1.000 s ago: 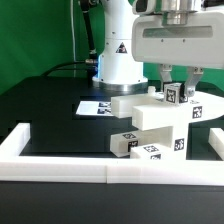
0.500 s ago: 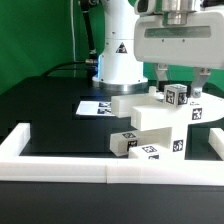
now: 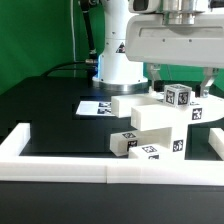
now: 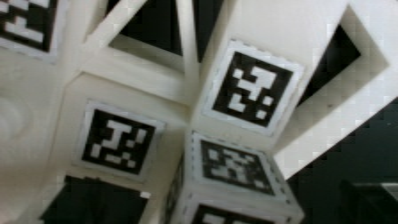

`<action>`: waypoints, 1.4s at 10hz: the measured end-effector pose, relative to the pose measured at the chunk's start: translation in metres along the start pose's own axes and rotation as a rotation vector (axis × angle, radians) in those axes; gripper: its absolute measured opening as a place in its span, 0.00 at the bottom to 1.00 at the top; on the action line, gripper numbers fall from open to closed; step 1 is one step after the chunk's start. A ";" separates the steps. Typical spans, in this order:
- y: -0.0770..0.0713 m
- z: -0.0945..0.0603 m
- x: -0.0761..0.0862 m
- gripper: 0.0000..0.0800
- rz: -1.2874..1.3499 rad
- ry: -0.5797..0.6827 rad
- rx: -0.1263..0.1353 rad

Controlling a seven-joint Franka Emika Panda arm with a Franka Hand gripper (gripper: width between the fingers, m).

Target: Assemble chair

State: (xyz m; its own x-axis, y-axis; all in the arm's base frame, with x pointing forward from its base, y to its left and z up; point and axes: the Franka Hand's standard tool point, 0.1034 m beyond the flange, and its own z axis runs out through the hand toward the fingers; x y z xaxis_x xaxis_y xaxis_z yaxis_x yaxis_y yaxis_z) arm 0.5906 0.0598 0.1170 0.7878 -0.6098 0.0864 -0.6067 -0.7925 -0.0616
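The chair (image 3: 160,125) is a stack of chunky white tagged blocks at the exterior view's right, just behind the front wall. A small tagged cube (image 3: 178,96) sits on top of the stack. My gripper (image 3: 181,82) hangs directly over that cube and is open, one finger (image 3: 157,78) on each side of it and clear of its faces. Lower tagged pieces (image 3: 150,146) lie at the foot of the stack. The wrist view is filled with white blocks and their tags (image 4: 254,85), seen very close, and my fingers do not show clearly there.
The marker board (image 3: 95,106) lies flat on the black table behind the stack. A low white border wall (image 3: 60,170) runs along the front and up the exterior view's left side. The robot's white base (image 3: 120,55) stands at the back.
The jaws have spread apart from the small cube and let it go. The cube stays on top of the stack, sitting in about the same place.
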 end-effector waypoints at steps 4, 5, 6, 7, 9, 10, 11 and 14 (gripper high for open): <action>-0.004 -0.023 -0.017 0.81 -0.151 -0.005 0.035; -0.006 -0.031 -0.024 0.81 -0.159 -0.009 0.046; -0.004 -0.043 -0.032 0.81 -0.141 -0.016 0.065; 0.004 -0.053 -0.040 0.81 -0.058 -0.037 0.084; 0.009 -0.056 -0.043 0.81 -0.018 -0.067 0.078; 0.009 -0.054 -0.044 0.81 -0.019 -0.069 0.076; 0.009 -0.054 -0.044 0.81 -0.019 -0.069 0.075; 0.010 -0.053 -0.045 0.81 -0.020 -0.070 0.073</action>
State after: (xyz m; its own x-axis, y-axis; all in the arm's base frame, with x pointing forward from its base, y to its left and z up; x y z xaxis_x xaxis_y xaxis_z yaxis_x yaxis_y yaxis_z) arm 0.5438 0.0798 0.1655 0.8067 -0.5906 0.0187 -0.5834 -0.8011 -0.1335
